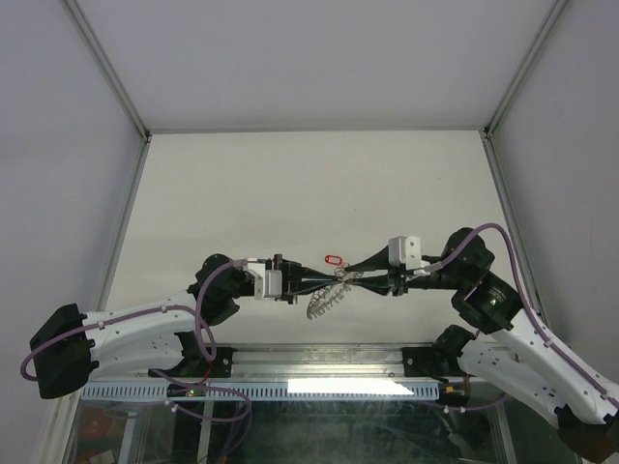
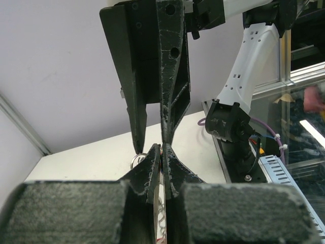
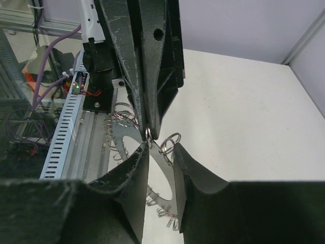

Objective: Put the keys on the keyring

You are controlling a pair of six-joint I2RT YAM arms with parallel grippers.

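The keyring (image 1: 325, 302), a flat silver ring fringed with many small wire loops, hangs tilted between both grippers above the table. My left gripper (image 1: 308, 281) (image 2: 162, 147) is shut on its rim; a thin sliver of the keyring (image 2: 161, 203) shows in the slit. My right gripper (image 1: 353, 275) (image 3: 160, 147) faces it with jaws part-way apart around the keyring's band (image 3: 163, 173). A small split ring (image 3: 170, 143) sits against its right fingertip. The keys' red tag (image 1: 335, 260) shows just beyond where the grippers meet. Whether the tag hangs or lies on the table is unclear.
The white table (image 1: 319, 193) stretches away behind the grippers, with enclosure walls on three sides. A metal rail and slotted cable duct (image 1: 319, 362) (image 3: 61, 137) run along the near edge. The right arm's base (image 2: 228, 127) stands at the near edge.
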